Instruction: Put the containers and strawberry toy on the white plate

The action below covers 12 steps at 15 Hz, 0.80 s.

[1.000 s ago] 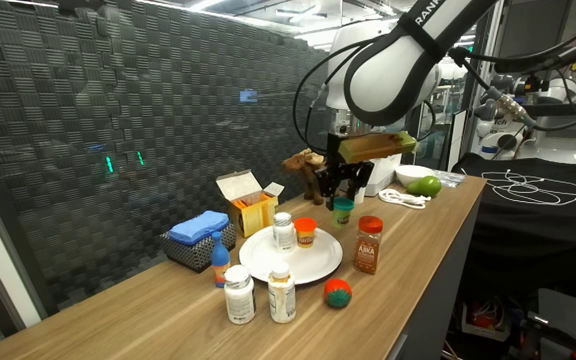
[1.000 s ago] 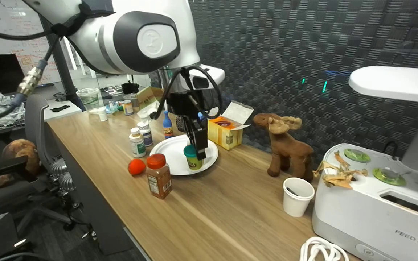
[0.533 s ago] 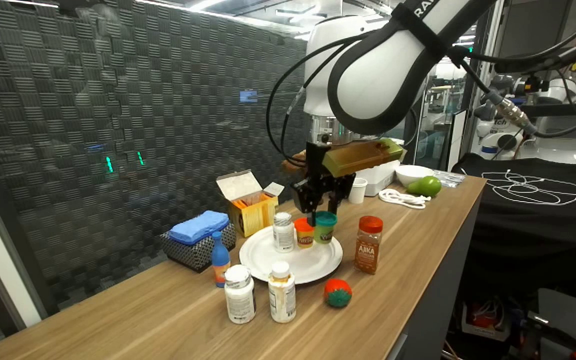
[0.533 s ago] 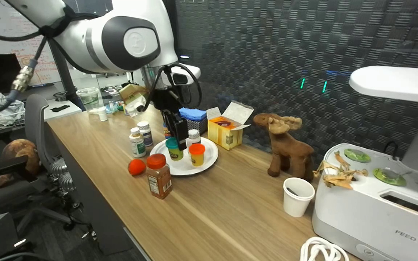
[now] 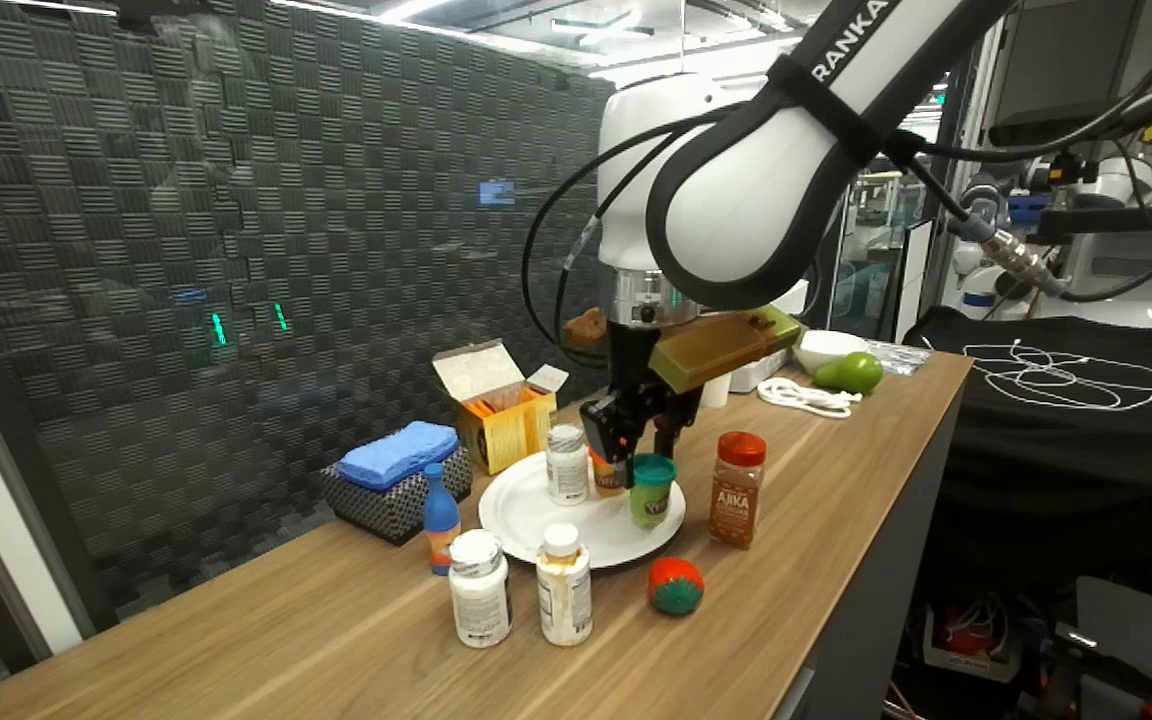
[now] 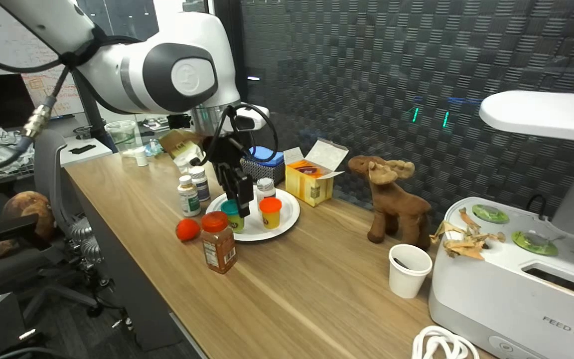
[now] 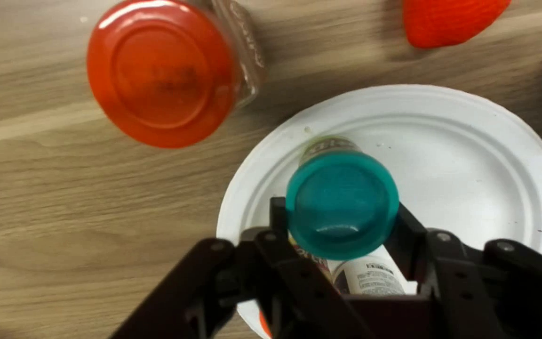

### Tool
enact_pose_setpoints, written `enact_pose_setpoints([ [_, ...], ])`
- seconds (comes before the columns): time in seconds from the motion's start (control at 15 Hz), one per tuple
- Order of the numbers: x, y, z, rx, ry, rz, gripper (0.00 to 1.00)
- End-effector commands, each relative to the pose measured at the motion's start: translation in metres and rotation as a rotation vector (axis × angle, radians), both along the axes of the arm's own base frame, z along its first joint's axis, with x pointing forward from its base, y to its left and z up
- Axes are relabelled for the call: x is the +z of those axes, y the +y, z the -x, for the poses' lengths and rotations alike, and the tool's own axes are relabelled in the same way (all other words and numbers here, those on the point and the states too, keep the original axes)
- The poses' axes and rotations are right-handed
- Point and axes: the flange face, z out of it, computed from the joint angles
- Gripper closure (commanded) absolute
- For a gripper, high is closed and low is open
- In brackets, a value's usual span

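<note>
Over the plate (image 7: 464, 165), downturned hand (image 5: 647, 466) grips tub (image 5: 650, 503), base contact unclear.

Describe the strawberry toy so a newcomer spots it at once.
Find the white plate on the wooden counter. In an exterior view, the strawberry toy lies just off the plate's near edge, between a white bottle and the red-lidded spice jar. Unlike those upright containers, it is small, rounded and red with a green leafy end.

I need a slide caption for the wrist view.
Gripper holding the teal-lidded tub, framed against the white plate; red-lidded spice jar and strawberry toy outside its rim.
</note>
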Motion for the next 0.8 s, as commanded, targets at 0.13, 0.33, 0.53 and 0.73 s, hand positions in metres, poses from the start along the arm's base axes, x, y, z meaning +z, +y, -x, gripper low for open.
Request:
enact_pose_setpoints([
  [0.13, -0.0085, -0.0076, -0.0167, 0.037, -0.055, 0.006, 0.72],
  [0.33, -0.0070, -0.0100, -0.0196, 0.043, -0.073, 0.014, 0.72],
  [0.53, -0.0060, -0.0130, -0.0197, 0.041, -0.091, 0.014, 0.72],
  [0.73, -0.0044, -0.0147, -0.0210, 0.038, -0.115, 0.009, 0.72],
])
